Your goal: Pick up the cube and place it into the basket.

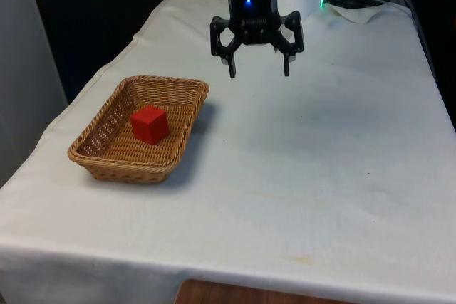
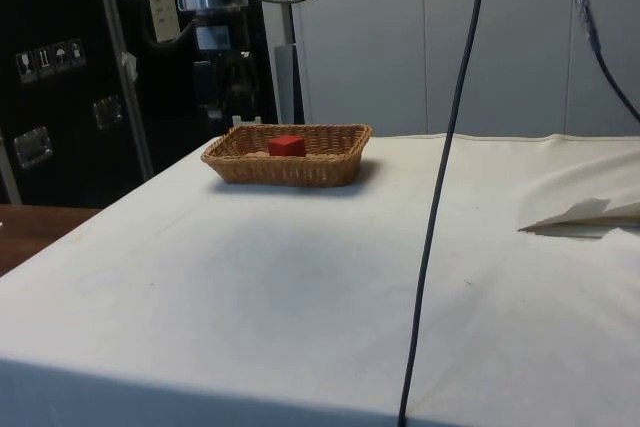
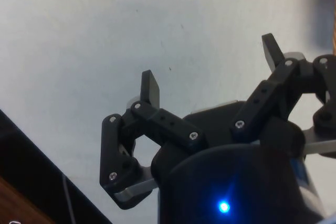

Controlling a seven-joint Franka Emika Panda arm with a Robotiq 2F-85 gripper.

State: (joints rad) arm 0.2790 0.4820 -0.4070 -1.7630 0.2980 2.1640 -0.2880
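The red cube (image 1: pixel 149 124) is sitting inside the wicker basket (image 1: pixel 187 89), resting on its woven floor, and the end effector (image 1: pixel 258 73) is hanging well apart from it, up above bare cloth toward the front view's right, fingers (image 3: pixel 150 88) spread wide and gripping nothing. The surface (image 1: pixel 320 176) is lying under a white cloth, with a crumpled fold (image 2: pixel 590 215) of it showing in the side view. Dark cabinets (image 2: pixel 60 77) are standing behind. The cube is turning one corner toward the front camera; no long axis to speak of.
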